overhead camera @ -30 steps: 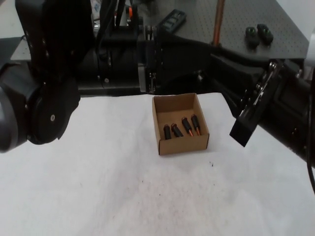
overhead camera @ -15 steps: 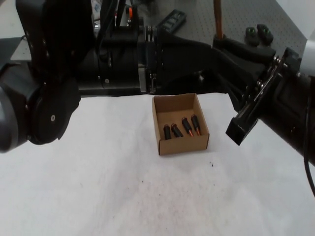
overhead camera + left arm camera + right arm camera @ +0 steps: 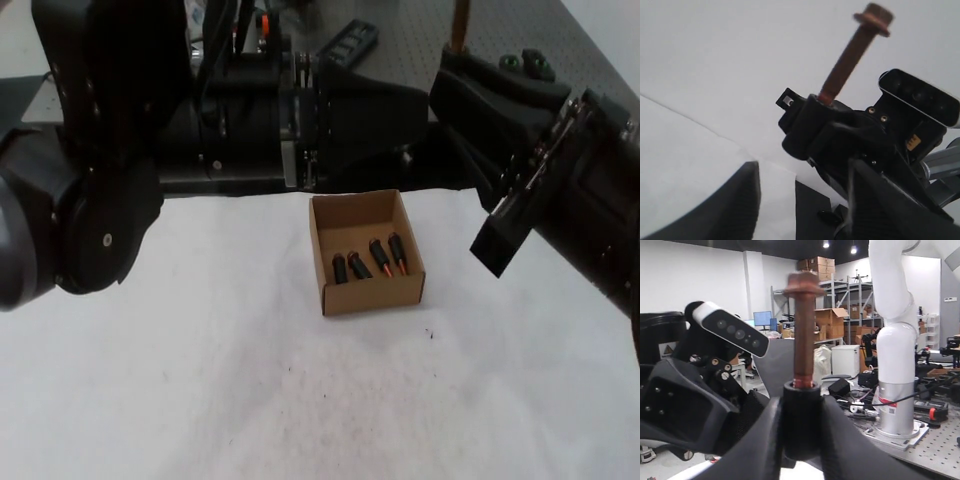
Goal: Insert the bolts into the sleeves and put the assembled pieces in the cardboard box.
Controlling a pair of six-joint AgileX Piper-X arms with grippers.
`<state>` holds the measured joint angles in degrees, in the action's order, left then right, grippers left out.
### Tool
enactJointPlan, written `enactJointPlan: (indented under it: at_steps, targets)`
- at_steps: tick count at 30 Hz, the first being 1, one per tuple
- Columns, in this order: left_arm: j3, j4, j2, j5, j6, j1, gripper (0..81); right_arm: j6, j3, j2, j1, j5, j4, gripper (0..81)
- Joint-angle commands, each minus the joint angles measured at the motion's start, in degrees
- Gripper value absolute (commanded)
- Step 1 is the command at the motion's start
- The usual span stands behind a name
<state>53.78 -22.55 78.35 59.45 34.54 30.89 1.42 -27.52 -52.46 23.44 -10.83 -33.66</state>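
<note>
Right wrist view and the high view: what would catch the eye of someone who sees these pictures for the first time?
First the copper bolt, which stands up out of a black sleeve clamped in the right gripper, held up in the air. Next, in the high view, the open cardboard box in the middle of the white bench cover, with four assembled pieces lying side by side in it.

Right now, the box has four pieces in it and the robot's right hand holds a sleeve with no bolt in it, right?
Not quite. The sleeve in the right hand has a bolt standing up out of it, as the right wrist view shows. The cardboard box does hold four pieces.
</note>
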Motion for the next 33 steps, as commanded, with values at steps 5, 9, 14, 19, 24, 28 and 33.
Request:
enactJointPlan:
  at_steps: [5, 9, 14, 19, 24, 28, 33]
  targets:
    - [0.4, -0.2, -0.4, 0.7, -0.7, 0.1, 38.4, -2.0, -0.9, 0.0, -0.4, 3.5, -1.0, 1.5]
    - [0.4, 1.4, -0.4, 0.4, -0.9, 0.1, 38.4, -2.1, -1.6, -2.1, -2.8, 4.0, 1.4, 1.5]
    - [0.4, 12.0, -0.4, -5.8, -9.3, -0.7, 38.4, -2.1, -7.4, -10.2, -7.0, 4.3, 12.0, 1.5]
    - [0.4, 26.2, -0.4, -18.3, -19.6, -2.4, 26.6, -2.1, -16.4, -23.1, -8.8, 4.3, 20.7, 1.5]
    - [0.2, 34.8, -0.4, -29.7, -24.9, -4.8, 0.8, -2.1, -28.3, -37.5, -8.6, 6.1, 31.1, 1.5]
    - [-1.4, 35.8, -1.1, -29.8, -24.7, -6.2, 0.0, -2.1, -38.1, -47.8, -8.6, 7.7, 37.7, 1.5]
    - [-6.6, 35.9, -4.7, -38.8, -26.1, -6.5, 0.7, -2.1, -48.9, -57.4, -8.6, 9.7, 45.2, 1.5]
